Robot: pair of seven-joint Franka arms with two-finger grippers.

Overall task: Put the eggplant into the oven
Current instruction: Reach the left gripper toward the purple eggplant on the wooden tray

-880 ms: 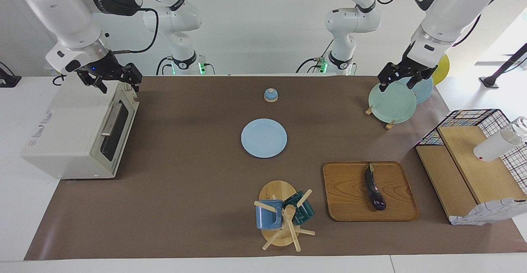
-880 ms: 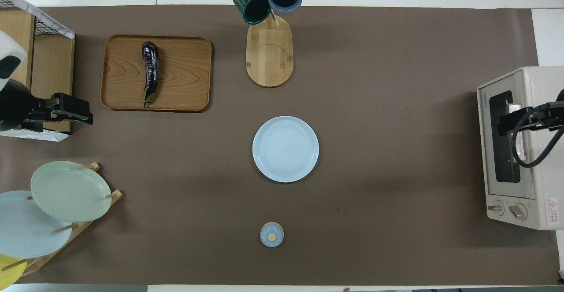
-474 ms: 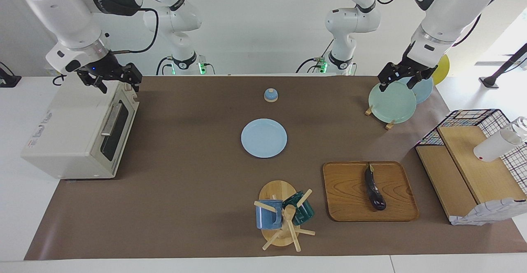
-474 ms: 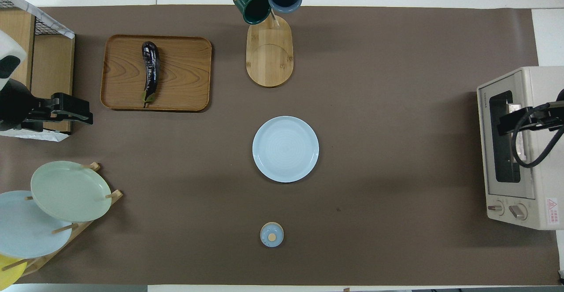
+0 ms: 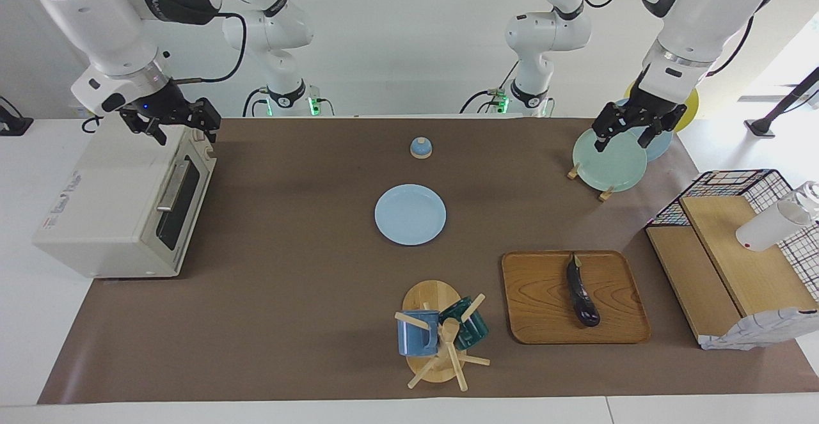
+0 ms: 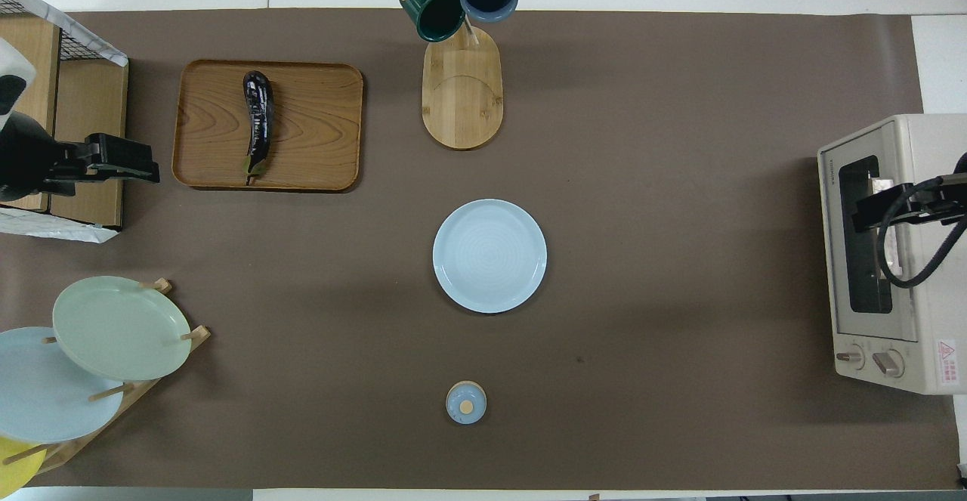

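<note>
The left gripper [image 5: 626, 135] hangs open above the table, the eggplant [image 5: 581, 291] lying well apart on its tray [image 5: 537, 302]. The right gripper [image 5: 176, 126] waits open over the oven [image 5: 109, 200].

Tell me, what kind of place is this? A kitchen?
Probably a robot lab set up as a mock kitchen, not a real one. Two white arms stand at a table covered in brown paper, and on it sit an oven, an eggplant on a tray and a mug rack.
</note>
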